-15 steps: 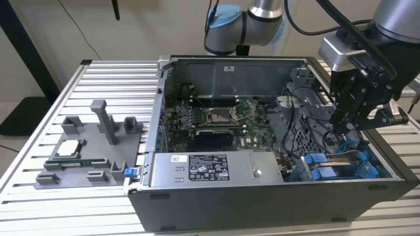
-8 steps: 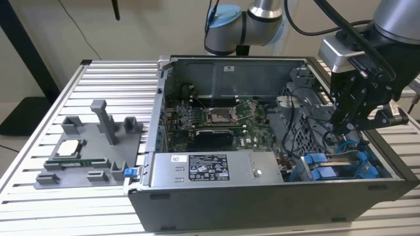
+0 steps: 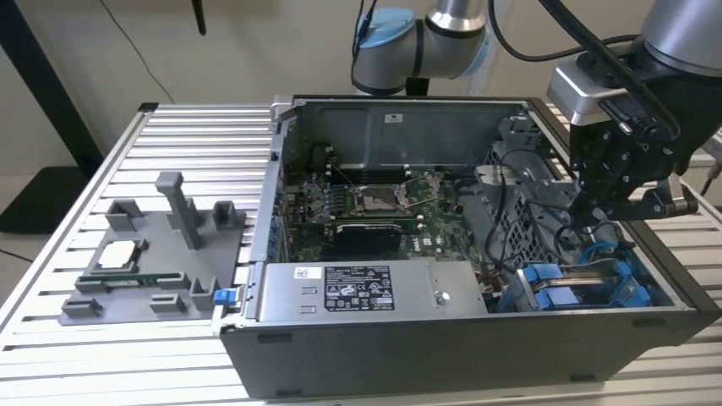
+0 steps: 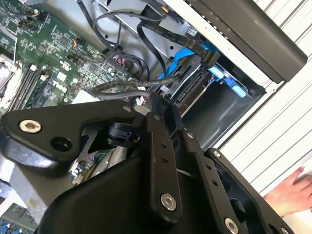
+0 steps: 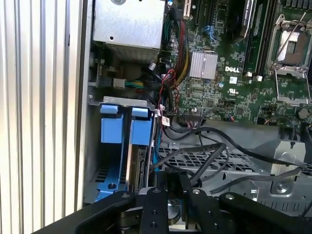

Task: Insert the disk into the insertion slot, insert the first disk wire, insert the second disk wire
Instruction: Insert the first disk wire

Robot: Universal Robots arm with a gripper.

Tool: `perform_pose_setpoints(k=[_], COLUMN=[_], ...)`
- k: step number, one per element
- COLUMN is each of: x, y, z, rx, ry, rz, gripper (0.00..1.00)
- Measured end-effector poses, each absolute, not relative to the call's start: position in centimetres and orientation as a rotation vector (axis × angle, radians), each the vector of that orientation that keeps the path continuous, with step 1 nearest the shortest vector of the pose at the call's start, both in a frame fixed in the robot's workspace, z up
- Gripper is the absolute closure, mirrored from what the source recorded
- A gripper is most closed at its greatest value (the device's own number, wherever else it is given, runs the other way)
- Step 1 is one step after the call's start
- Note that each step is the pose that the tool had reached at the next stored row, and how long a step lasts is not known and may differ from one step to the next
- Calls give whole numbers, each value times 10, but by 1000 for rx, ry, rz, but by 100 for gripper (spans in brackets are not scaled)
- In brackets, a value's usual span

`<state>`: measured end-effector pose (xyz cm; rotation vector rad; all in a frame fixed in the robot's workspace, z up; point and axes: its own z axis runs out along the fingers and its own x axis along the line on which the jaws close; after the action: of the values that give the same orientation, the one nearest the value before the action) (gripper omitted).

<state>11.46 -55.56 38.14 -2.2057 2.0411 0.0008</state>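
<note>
One key relation: in the exterior view, the insertion slot (image 3: 587,289) sits at 6 o'clock, close under the tool (image 3: 589,227). The tool's clenched.

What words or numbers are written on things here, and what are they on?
The label on the power-supply box: print too small to read.
The white sticker on the case's back wall: too small to read.
The white logo on the motherboard: a brand mark, not quoted.
Nothing else legible.
</note>
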Motion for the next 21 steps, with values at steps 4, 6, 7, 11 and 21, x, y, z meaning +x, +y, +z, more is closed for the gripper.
perform_pose_setpoints(k=[4, 6, 7, 11, 21], x=[115, 115, 115, 115, 130], y=[-556, -556, -556, -556, -557], z=[381, 381, 381, 381, 381], rx=[-2206, -2206, -2206, -2206, -2228], ry=[2041, 2041, 2041, 2041, 2067], rz=[1, 1, 1, 1, 58], gripper=[100, 100, 100, 100, 100])
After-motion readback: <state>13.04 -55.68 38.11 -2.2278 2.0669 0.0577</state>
